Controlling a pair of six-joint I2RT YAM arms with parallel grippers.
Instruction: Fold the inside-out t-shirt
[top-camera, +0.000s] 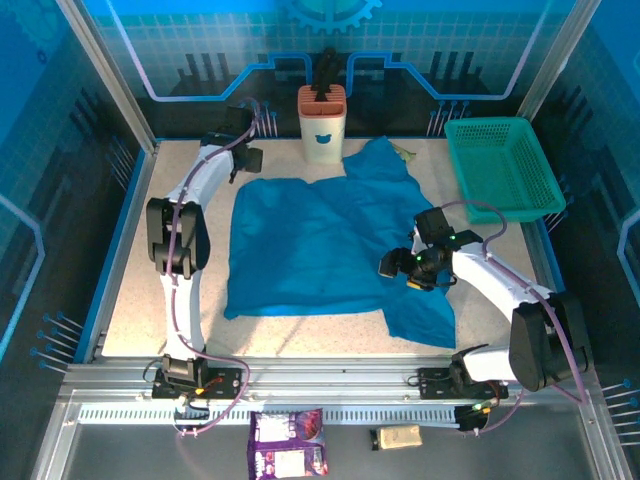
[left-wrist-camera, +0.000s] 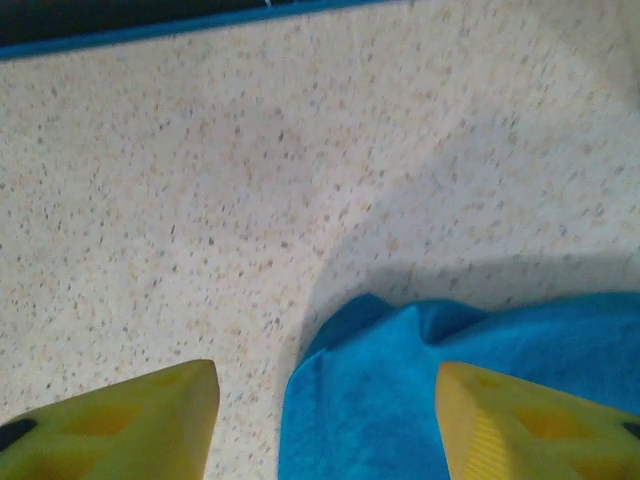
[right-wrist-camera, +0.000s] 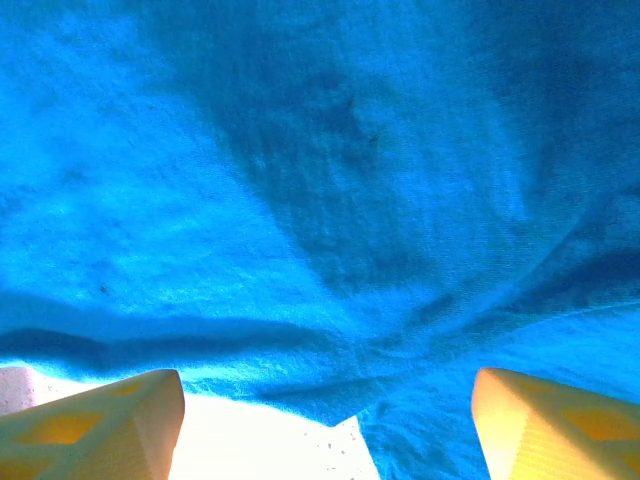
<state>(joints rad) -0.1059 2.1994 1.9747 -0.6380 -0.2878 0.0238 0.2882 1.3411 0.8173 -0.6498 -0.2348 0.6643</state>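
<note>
Bench (top-camera: 300, 335): speckled surface, with the blue t-shirt (top-camera: 310, 245) lying spread across its middle. The shirt is mostly flat. One lobe reaches toward the far edge beside a white tub (top-camera: 322, 125), and another trails toward the near right.

Left pincer (top-camera: 248, 160): positioned at the shirt's far-left corner. In the left wrist view its yellow fingers (left-wrist-camera: 150, 425) stand apart. The shirt corner lies on the bench between them and is not clamped.

Right pincer (top-camera: 392, 266): positioned over the right part of the shirt. In the right wrist view its fingers (right-wrist-camera: 110, 425) are apart above creased cloth and grip nothing.

A teal mesh basket (top-camera: 500, 170) sits at the far right, clear of the shirt.
</note>
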